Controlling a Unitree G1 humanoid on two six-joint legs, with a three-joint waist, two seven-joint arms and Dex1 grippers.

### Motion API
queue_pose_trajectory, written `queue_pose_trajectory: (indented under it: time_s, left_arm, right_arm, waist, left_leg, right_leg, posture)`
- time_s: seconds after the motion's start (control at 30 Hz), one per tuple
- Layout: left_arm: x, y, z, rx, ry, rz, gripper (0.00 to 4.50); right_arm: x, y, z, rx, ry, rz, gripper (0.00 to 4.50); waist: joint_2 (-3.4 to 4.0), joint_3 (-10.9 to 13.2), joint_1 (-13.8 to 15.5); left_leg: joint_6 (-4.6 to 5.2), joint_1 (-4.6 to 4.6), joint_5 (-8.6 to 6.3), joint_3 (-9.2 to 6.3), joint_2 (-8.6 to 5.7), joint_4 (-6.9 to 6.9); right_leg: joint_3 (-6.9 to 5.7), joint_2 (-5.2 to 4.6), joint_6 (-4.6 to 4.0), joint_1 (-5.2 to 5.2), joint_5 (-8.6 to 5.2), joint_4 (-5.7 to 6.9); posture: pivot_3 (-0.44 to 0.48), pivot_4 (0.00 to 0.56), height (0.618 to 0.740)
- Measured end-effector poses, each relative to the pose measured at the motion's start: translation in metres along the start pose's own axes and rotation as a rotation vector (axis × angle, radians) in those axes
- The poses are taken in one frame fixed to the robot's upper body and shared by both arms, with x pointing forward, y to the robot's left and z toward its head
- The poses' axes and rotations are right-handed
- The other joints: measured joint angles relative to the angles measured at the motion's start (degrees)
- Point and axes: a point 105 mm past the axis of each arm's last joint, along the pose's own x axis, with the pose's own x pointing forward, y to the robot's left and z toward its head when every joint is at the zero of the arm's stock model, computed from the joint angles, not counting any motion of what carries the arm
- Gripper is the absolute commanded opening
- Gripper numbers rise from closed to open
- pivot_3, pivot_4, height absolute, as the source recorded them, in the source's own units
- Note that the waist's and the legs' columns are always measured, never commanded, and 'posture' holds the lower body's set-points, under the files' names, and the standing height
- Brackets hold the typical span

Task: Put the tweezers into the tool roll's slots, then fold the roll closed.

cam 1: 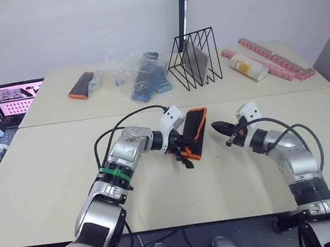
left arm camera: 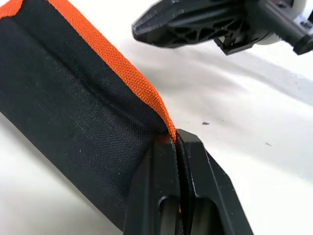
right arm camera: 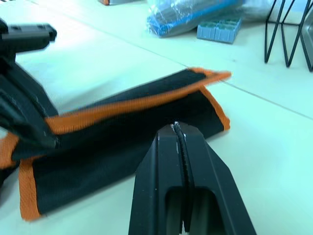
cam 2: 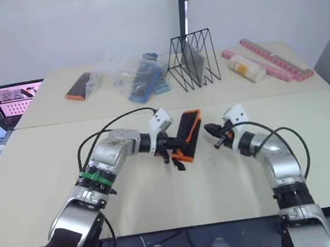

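Note:
The tool roll (cam 1: 194, 131) lies folded over on the table, black fabric with orange binding, and its black strap (cam 1: 185, 159) trails off the near end. My left gripper (cam 1: 182, 147) is shut on the roll's orange edge (left arm camera: 146, 90) at that near end, and the left wrist view shows the binding pinched between its fingertips. My right gripper (cam 1: 216, 128) is shut and holds nothing, hovering just right of the roll and a little apart from it (right arm camera: 122, 129). The tweezers are hidden.
At the back of the table stand a black wire rack (cam 1: 196, 58), a clear plastic bag of blue items (cam 1: 143, 75) and a small black-and-orange pouch (cam 1: 81, 85). Pink strips (cam 1: 279, 61) and a pale bottle (cam 1: 248, 67) lie back right. A laptop (cam 1: 17, 97) sits far left.

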Motion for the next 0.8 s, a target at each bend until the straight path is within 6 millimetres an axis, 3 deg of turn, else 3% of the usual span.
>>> queue_pose_trajectory:
  time_s: [0.33,0.57,0.8]
  left_arm:
    - [0.011,0.007,-0.015,0.02,0.081,0.052,0.03]
    - [0.015,0.007,-0.017,0.022,0.088,0.057,0.03]
    - [0.014,0.003,-0.016,0.01,0.09,0.039,2.22]
  right_arm:
    - [0.003,0.005,0.022,-0.036,-0.07,0.011,0.0]
    - [0.023,0.013,0.032,-0.097,-0.068,0.054,0.0]
    - [0.035,0.011,0.015,-0.146,0.014,0.068,0.0]
  waist:
    - [0.0,0.0,0.0]
    - [0.0,0.0,0.0]
    - [0.0,0.0,-0.1]
  left_leg:
    - [0.0,0.0,0.0,0.0,-0.01,0.0]
    - [0.0,0.01,0.0,0.0,-0.02,0.05]
    - [-0.01,0.01,0.01,0.0,-0.01,0.09]
  right_leg:
    - [0.0,0.0,0.0,0.02,0.0,-0.01]
    - [-0.01,-0.01,0.0,0.04,0.0,0.02]
    - [-0.01,0.0,0.0,0.04,0.0,0.07]
  posture:
    - [0.0,0.15,0.687]
    - [0.0,0.15,0.687]
    - [0.0,0.15,0.687]
